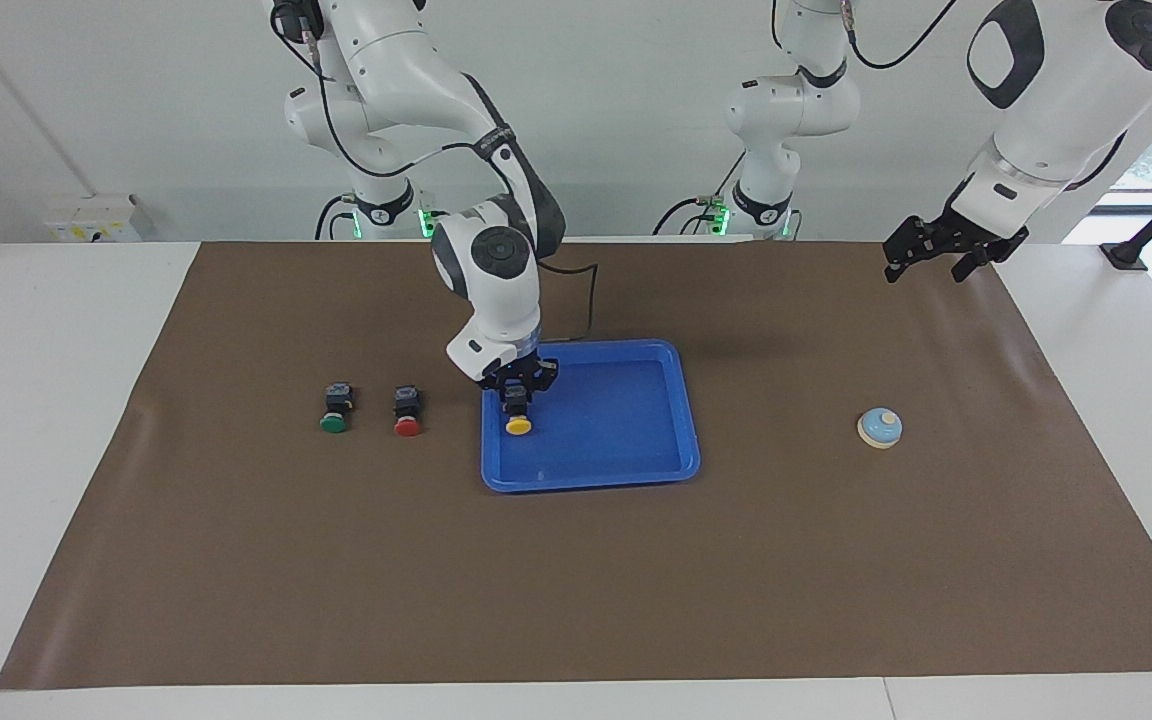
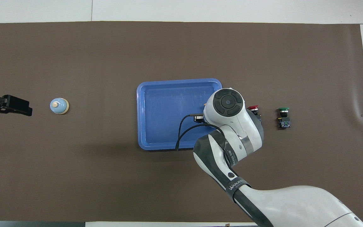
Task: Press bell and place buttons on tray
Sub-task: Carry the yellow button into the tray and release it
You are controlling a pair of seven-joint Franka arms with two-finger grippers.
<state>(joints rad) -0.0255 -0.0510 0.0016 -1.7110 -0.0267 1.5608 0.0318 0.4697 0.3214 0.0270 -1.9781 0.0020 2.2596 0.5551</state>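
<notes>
The blue tray [image 1: 626,430] [image 2: 162,104] lies mid-table. My right gripper [image 1: 517,396] is low inside the tray, at its edge toward the right arm's end. It is shut on the black body of the yellow button [image 1: 518,424], whose cap points away from the robots. In the overhead view the arm's wrist hides both. The red button [image 1: 408,410] [image 2: 253,108] and the green button [image 1: 335,408] [image 2: 284,117] lie on the mat beside the tray, toward the right arm's end. The light-blue bell [image 1: 880,427] [image 2: 59,105] stands toward the left arm's end. My left gripper [image 1: 926,255] [image 2: 11,105] waits raised beside the bell.
A brown mat [image 1: 576,580] covers most of the white table. The right arm's black cable [image 2: 184,129] hangs over the tray's edge nearest the robots.
</notes>
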